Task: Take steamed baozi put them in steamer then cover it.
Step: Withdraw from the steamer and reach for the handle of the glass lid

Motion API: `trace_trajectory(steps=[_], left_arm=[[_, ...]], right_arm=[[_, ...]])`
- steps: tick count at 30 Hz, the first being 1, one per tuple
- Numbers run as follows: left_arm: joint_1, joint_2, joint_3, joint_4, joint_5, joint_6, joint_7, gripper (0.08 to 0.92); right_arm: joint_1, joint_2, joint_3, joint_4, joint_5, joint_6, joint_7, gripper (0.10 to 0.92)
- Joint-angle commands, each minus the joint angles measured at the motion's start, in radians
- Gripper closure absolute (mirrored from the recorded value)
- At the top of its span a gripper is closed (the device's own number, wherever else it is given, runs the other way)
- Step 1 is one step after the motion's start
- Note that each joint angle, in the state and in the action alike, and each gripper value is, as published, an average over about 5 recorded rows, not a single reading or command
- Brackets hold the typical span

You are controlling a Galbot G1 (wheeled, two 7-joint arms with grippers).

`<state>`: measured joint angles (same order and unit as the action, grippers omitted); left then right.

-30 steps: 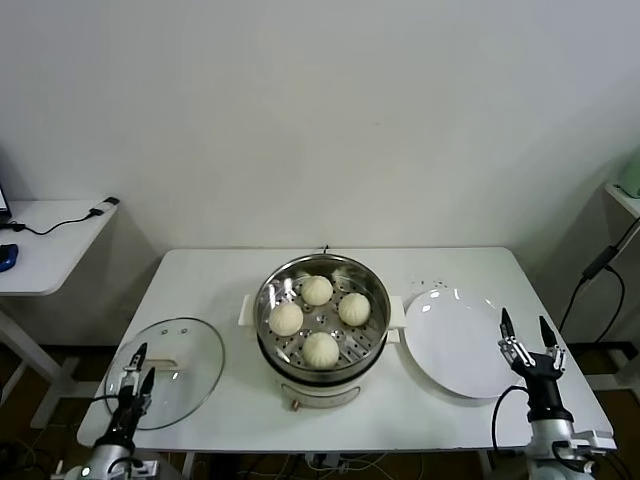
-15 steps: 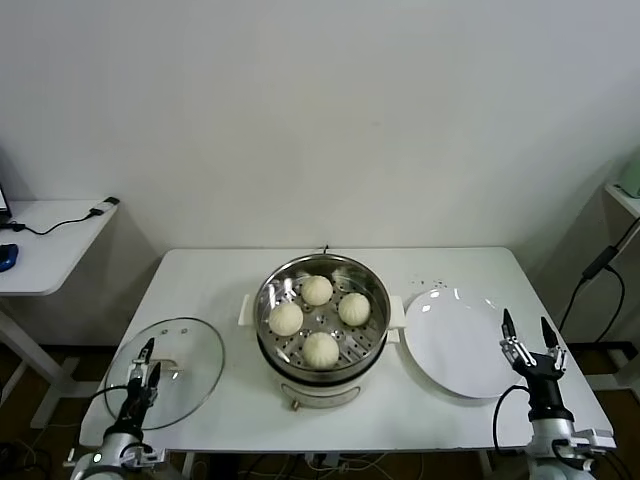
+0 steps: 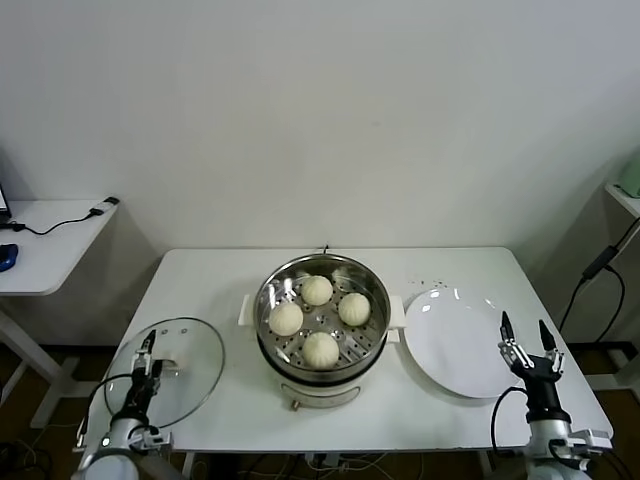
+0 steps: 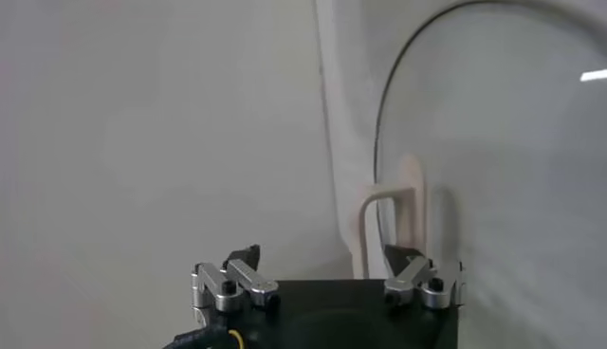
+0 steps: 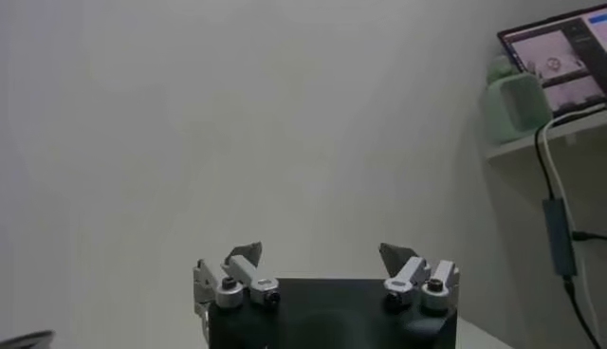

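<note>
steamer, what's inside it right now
Four steamed baozi sit on the perforated tray inside the steamer, which is uncovered. Whatever lies beneath the tray is hidden.

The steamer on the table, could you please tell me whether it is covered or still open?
Open. The steamer shows four baozi on its tray, and the glass cover lies flat on the table at its left.

Plain white wall [image 3: 320,110] (side desk [image 3: 45,245] at left).
</note>
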<state>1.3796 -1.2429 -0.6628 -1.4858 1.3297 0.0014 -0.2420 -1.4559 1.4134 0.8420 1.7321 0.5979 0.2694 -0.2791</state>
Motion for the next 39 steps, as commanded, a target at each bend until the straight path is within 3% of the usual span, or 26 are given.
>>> trace_trajectory(steps=[1, 12, 20, 33, 39], left_arm=[[-0.081, -0.002, 0.01, 0.049, -0.004, 0.009, 0.011, 0.177], [-0.123, -0.006, 0.02, 0.103, -0.005, 0.016, 0.009, 0.177], [-0.137, -0.006, 0.019, 0.146, -0.004, 0.004, -0.041, 0.189], [-0.134, 0.001, 0.009, 0.159, 0.009, -0.016, -0.046, 0.553], [-0.098, 0.002, -0.007, 0.098, 0.007, 0.008, -0.017, 0.727]], right_arm=[[0.0, 0.0, 0.001, -0.01, -0.001, 0.003, -0.002, 0.203], [0.004, 0.005, -0.004, -0.027, -0.01, 0.01, -0.003, 0.203], [0.003, 0.005, -0.007, -0.034, -0.012, 0.014, -0.003, 0.203], [-0.001, 0.008, -0.013, -0.031, -0.015, 0.017, -0.005, 0.203], [-0.004, 0.009, -0.02, -0.027, -0.017, 0.019, -0.006, 0.203]])
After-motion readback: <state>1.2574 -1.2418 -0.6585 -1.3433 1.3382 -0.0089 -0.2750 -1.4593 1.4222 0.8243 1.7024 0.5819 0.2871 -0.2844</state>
